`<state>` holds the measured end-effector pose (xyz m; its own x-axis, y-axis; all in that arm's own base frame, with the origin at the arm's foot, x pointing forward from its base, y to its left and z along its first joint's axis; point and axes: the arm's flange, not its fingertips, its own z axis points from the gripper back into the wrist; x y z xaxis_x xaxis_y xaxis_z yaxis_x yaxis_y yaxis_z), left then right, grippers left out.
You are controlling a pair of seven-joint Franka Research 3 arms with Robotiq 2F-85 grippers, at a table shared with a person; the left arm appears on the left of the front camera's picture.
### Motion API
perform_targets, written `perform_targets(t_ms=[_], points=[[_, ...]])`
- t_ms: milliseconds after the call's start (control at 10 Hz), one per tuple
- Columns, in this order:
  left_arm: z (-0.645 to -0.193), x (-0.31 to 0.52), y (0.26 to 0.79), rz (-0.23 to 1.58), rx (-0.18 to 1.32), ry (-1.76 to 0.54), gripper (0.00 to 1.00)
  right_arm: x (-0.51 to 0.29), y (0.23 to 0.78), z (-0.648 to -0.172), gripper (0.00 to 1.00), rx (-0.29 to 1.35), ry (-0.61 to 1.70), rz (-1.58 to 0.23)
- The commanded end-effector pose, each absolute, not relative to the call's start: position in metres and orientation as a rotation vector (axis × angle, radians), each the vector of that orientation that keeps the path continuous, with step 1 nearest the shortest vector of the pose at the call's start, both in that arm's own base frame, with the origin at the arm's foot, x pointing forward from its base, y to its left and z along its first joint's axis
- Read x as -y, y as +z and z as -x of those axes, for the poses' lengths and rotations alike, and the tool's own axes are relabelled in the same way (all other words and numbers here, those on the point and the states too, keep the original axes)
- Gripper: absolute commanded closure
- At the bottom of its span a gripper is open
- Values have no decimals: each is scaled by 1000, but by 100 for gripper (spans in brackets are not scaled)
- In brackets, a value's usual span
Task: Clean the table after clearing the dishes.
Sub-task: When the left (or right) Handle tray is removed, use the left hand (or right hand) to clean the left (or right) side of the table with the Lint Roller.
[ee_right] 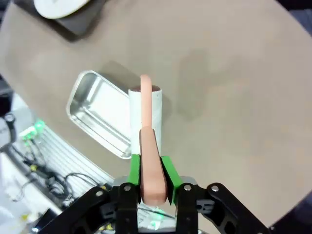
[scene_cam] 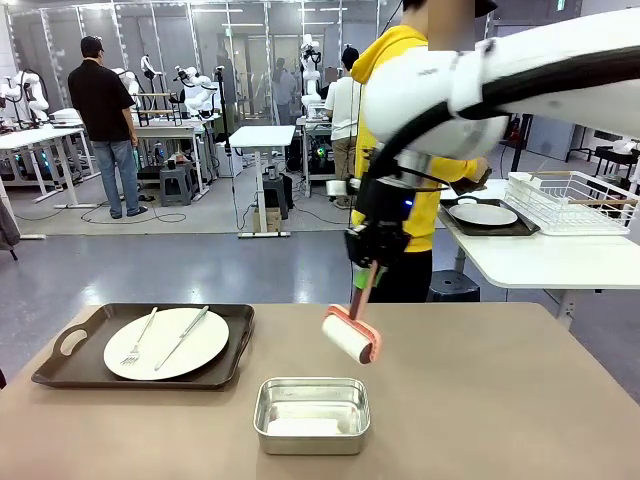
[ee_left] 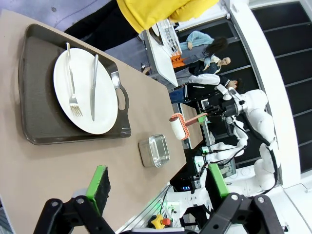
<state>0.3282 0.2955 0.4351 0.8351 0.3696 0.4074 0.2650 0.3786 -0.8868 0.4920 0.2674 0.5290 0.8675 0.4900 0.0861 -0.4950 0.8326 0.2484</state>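
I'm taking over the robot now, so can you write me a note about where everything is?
Left gripper: open, empty, above the table.
Right gripper: shut on the roller, over the table's middle.
Done: one tray and its plate sit on the white side table.
Left: the second tray, with second plate, fork and knife, is on the table; clear it, then roll the tabletop.

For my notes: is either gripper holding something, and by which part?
The right gripper holds the lint roller by the end of its pink handle. The left gripper is open and holds nothing.
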Motion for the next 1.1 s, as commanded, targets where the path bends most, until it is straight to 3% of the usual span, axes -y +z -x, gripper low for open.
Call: perform_targets(t_ms=[0, 300, 1000], points=[[-325, -297, 437, 1206, 618, 69, 0, -229, 516, -480, 100, 59, 326, -349], [-325, -297, 437, 1206, 618, 69, 0, -190, 504, -500, 100, 62, 82, -369], [-325, -297, 437, 1206, 618, 69, 0, -177, 506, -502, 100, 41, 165, -349]])
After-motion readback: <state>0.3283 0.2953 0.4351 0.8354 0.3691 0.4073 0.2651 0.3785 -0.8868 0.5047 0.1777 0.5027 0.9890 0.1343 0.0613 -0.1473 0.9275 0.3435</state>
